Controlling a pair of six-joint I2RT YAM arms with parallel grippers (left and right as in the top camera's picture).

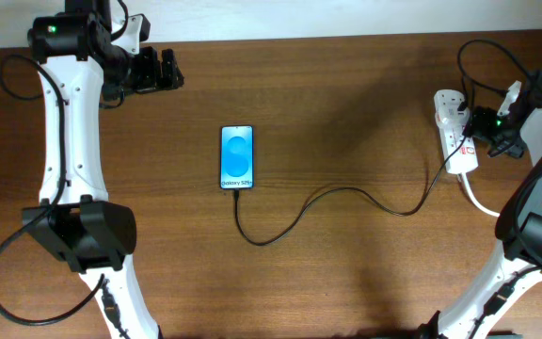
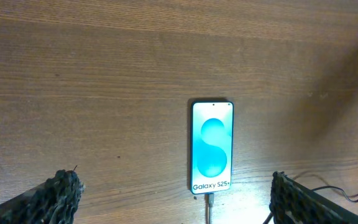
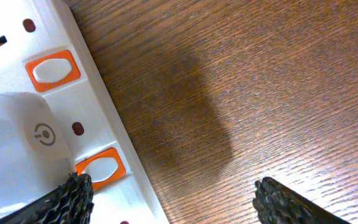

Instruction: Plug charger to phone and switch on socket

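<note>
Charger [image 1: 346, 191] looks seated in phone [image 1: 237, 157]; right gripper [image 3: 173, 186], released wide over the socket [image 3: 89, 102], should next press the orange switch [image 3: 101, 169] at the view's eight o'clock.

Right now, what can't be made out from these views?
- Switch state: orange switches on the socket show in the right wrist view, but on or off is unreadable; overhead they are too small.
- Plug seating: the charger meets the phone near the left wrist view's bottom edge, too small to judge.
- White adapter: cut off by the right wrist view's left edge.
</note>
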